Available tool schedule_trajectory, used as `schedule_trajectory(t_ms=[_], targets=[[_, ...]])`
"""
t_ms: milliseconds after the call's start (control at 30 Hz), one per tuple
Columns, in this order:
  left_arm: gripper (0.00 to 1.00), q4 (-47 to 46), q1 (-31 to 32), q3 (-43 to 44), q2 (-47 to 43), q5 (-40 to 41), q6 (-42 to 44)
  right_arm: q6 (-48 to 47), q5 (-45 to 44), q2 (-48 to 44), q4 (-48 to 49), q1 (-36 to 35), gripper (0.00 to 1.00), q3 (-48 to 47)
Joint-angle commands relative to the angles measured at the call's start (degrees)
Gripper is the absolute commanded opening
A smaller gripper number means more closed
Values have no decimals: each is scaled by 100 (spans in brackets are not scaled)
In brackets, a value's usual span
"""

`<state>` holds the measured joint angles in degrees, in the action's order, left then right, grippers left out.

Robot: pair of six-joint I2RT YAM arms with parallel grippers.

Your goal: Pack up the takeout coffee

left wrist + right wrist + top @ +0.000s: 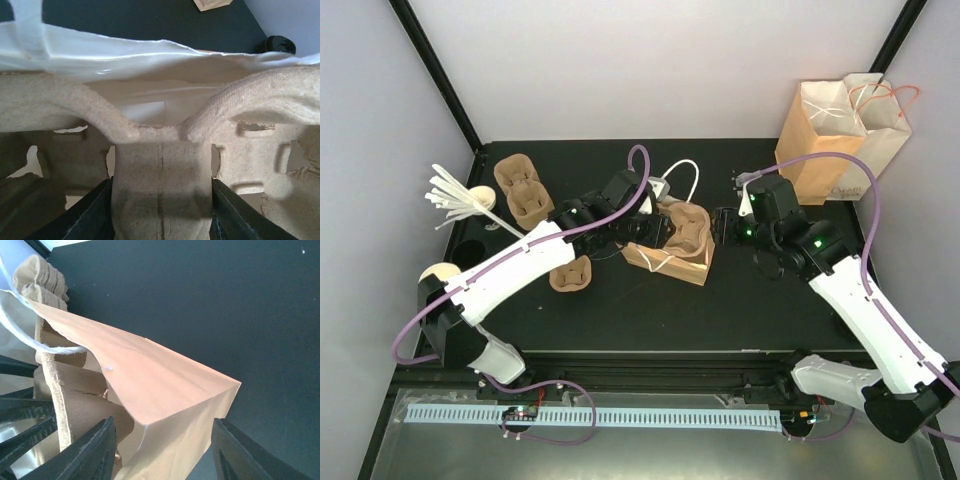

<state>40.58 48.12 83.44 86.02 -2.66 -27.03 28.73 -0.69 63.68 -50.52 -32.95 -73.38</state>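
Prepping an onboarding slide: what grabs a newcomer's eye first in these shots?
Both arms meet at the centre over a brown paper bag with white cord handles standing there, a moulded tan pulp cup carrier poking from its mouth. The left gripper clamps the carrier's central post; the right gripper straddles the bag's corner. A second brown paper bag stands upright at far right.

Centre of counter [620, 320]: a paper bag [670, 268] sits with a cup carrier [685, 228] in its mouth. The left claw [161, 210] straddles the cup carrier's middle rib. The right claw [162, 450] straddles a corner of the paper bag. Rear right: two upright bags [820, 150], side by side. Rear left: a spare carrier [524, 190], with stirrers [450, 192] to its left. A loose carrier [570, 273] lies nearer.
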Motion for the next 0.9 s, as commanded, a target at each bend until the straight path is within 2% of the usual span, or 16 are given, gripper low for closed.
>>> schedule_trajectory(t_ms=[0,233,367,667,867], targets=[[49,-94,35,259,28,-192,-10,256,669,-145,235,34,58,-72],[49,-167,-12,239,5,-346,-101,374,720,-109,237,34,60,235],[49,-87,-13,235,-7,-232,-71,443,323,-60,-85,34,55,195],[49,685,-3,769,297,223,28,478,-329,-415,-530,34,31,129],[48,1377,62,1311,764,420,266,354,-134,-471,-553,30,11,91]])
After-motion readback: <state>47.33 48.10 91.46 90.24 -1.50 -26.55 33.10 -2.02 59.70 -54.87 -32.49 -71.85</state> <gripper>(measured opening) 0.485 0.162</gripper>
